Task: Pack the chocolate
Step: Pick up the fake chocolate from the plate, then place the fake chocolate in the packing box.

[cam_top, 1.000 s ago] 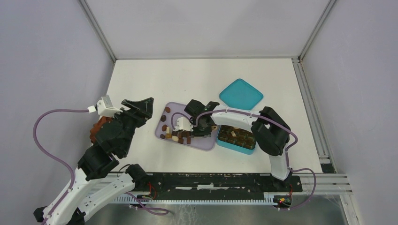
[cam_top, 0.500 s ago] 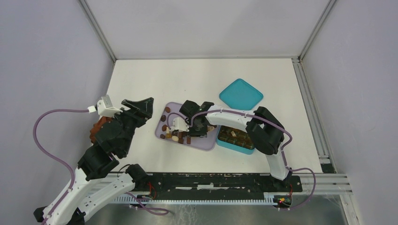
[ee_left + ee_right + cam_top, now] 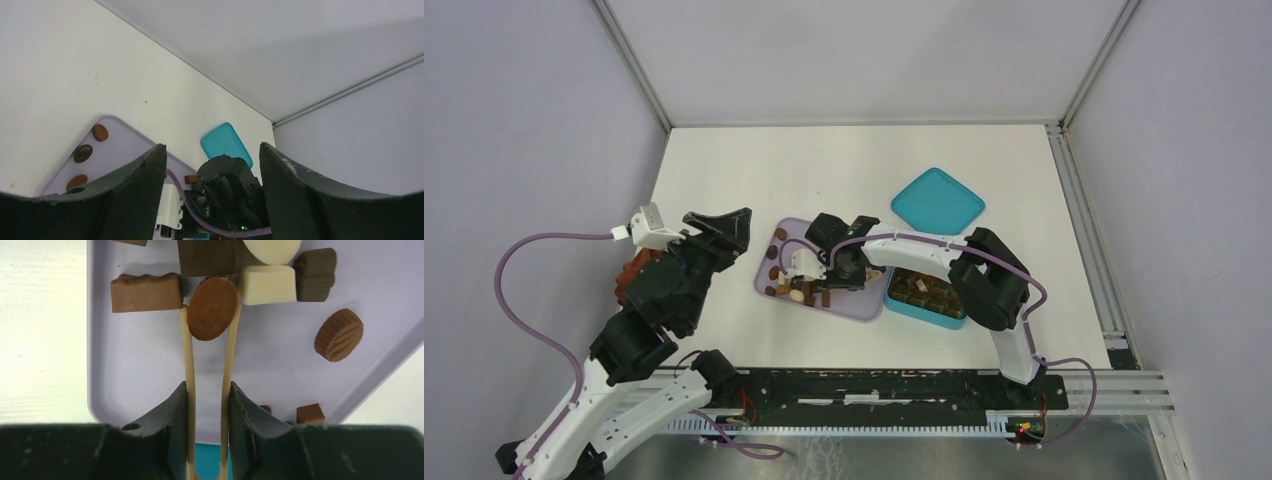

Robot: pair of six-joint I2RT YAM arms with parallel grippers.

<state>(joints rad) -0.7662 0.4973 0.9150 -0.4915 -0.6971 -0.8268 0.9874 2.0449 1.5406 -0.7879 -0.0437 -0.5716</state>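
Right gripper (image 3: 211, 307) narrowed onto oval chocolate (image 3: 212, 312); left gripper (image 3: 211, 147) unmoved.

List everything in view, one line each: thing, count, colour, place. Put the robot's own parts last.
table: one, white, under everything.
tray: one, lilac, mid-table between the arms.
loose chocolate: many pieces, dark brown, mid brown and cream-white, on the tray.
oval chocolate: one, mid brown, on the tray, between the tweezers' tips.
box: one, teal, open, right of the tray.
packed chocolate: several pieces, brown, in the box, partly hidden by the right arm.
lid: one, teal, on the table behind the box.
cloth lump: one, rust-brown, left of the tray, partly hidden by the left arm.
tweezers: one pair, cream, in the right gripper.
left gripper: black, open, empty, left of the tray.
right gripper: black, shut on the tweezers, over the tray.
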